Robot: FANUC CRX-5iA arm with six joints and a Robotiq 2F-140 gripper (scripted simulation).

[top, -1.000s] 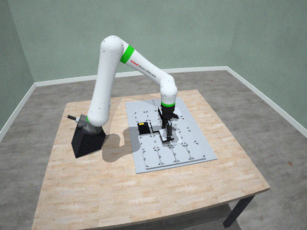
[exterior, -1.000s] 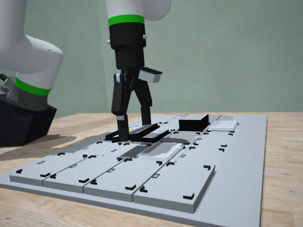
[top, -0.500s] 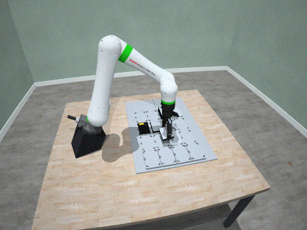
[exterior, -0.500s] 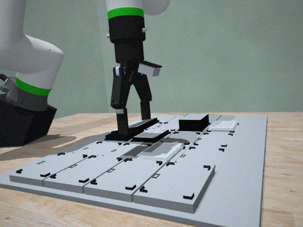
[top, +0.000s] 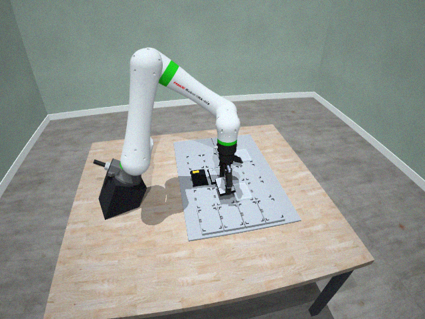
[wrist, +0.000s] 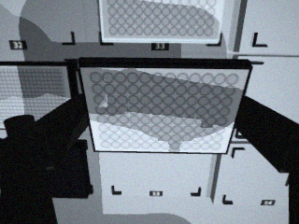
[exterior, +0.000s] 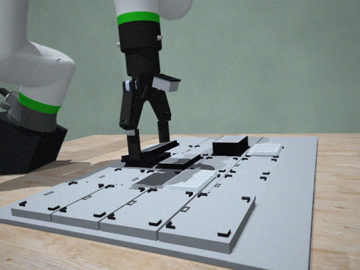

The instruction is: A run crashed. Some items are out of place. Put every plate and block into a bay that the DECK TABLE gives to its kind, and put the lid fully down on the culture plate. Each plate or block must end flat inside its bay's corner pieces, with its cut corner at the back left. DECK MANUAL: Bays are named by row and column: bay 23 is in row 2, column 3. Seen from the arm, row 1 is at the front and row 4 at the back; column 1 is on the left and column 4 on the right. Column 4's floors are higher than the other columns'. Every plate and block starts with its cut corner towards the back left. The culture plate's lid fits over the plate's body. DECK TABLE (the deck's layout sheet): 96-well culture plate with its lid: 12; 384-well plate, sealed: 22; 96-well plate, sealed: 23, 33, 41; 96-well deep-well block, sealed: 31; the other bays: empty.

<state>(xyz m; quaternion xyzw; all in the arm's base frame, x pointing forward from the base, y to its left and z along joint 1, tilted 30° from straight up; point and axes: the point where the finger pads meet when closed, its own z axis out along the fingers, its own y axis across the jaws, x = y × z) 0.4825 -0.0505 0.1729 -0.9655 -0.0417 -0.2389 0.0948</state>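
Plate held: sealed 96-well plate [wrist: 161, 109], black-sided, clamped between my gripper's [exterior: 148, 145] two fingers, which press on its short sides.
Plate attitude: tilted in the exterior view, one end higher than the other; it hangs just above the deck [exterior: 286, 185], not seated in any bay.
Plate position: in the wrist view it sits between the bay labelled 33 above it and a bay with a small label below it that I cannot read; its corner pieces [wrist: 117, 190] show free beneath the plate's lower edge.
Gripper state: fingers [exterior: 133, 145] stand wide, stopped against the plate.
Arm: mine reaches out from the black base [top: 119, 195] at the deck's left and points straight down over the deck's middle rows.
Neighbour, wrist view top: pale plate with round wells [wrist: 161, 19] lying in the bay marked 33, partly shaded.
Neighbour, wrist view left: fine-grid plate [wrist: 33, 91] just beside my held plate.
Tall block: black block [exterior: 230, 144] standing flat farther back on the deck in the exterior view; in the top view another black block, nearer my base, carries a small yellow mark [top: 196, 171].
Far plate: white plate [exterior: 265, 149] beside the block, lying flat.
Raised column: front row of bays [exterior: 203, 220] nearest the exterior camera sits higher than the rest.
Cut corner: cannot tell from these views.
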